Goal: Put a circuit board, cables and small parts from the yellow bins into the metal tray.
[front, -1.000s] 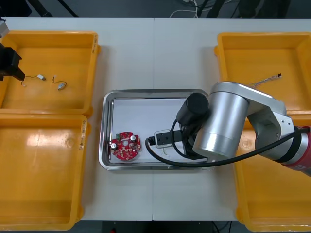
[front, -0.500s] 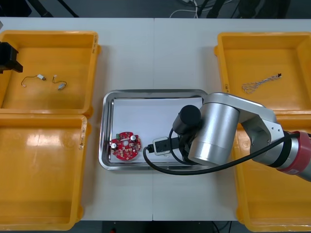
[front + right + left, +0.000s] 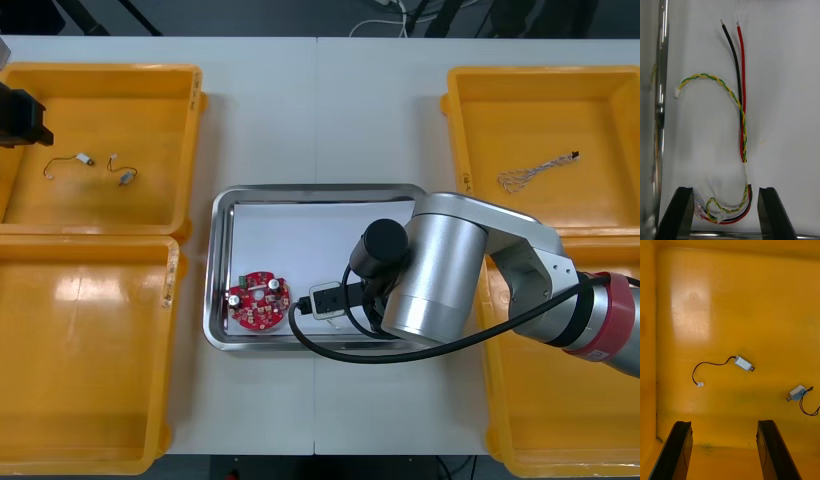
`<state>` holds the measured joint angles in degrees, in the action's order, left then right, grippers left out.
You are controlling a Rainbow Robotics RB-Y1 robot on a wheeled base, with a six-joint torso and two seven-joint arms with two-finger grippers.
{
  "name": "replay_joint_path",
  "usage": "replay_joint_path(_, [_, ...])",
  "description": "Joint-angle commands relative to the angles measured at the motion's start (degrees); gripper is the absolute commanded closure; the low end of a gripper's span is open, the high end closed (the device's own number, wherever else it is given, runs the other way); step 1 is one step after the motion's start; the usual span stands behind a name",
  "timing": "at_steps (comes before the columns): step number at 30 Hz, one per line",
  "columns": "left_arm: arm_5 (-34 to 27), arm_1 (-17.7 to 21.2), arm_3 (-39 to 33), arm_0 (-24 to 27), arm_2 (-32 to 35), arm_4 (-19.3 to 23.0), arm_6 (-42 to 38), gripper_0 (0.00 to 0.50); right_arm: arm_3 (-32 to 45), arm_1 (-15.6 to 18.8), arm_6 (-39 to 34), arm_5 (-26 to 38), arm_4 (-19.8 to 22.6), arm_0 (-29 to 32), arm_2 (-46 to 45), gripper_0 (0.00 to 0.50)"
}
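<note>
The cable bundle (image 3: 742,123), red and black leads with a green-and-yellow twisted pair, lies flat on the white floor of the metal tray (image 3: 215,270). Its looped end sits between the right gripper's (image 3: 724,191) fingers (image 3: 681,210) and its loose ends stretch straight away from their tips. Those fingers stand spread wide, one on each side of the loop, and neither seems to touch it, so I'd say the bundle has been let go rather than held. Over the last second the right arm (image 3: 440,280) has edged only slightly towards the circuit board (image 3: 258,300), which has not budged and sits out beyond the wrist near the tray's left end. The arm now hangs low, its big silver forearm angled down over the tray's right half with the wrist tucked underneath. To my eye that means the board and one cable are in, and the small parts are yet to be fetched. The left gripper (image 3: 724,423) has shifted and come lower at the outer edge of the far left yellow bin (image 3: 195,150), fingers parted with nothing between them. It looks down on two small metal parts (image 3: 744,363) on thin wires, one just ahead of the gap between its fingers and the other off past one finger's side. A twisted cable (image 3: 535,172) lies untouched in the far right bin
</note>
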<state>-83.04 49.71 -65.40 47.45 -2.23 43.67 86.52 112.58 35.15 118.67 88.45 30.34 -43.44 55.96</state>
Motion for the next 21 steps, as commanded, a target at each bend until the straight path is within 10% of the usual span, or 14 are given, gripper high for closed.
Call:
replay_joint_path(1, [2.1, -1.4, 1.3, 3.3, -0.1, -1.2, 6.2, 0.000, 0.4, -1.0, 0.6, -0.2, -0.5, -2.0, 0.7, 0.000])
replay_joint_path(21, [15.9, -6.7, 8.5, 3.3, -5.1, -3.0, 5.9, 0.000, 0.5, -3.6, -1.5, 8.1, 0.8, -4.6, -4.1, 0.000])
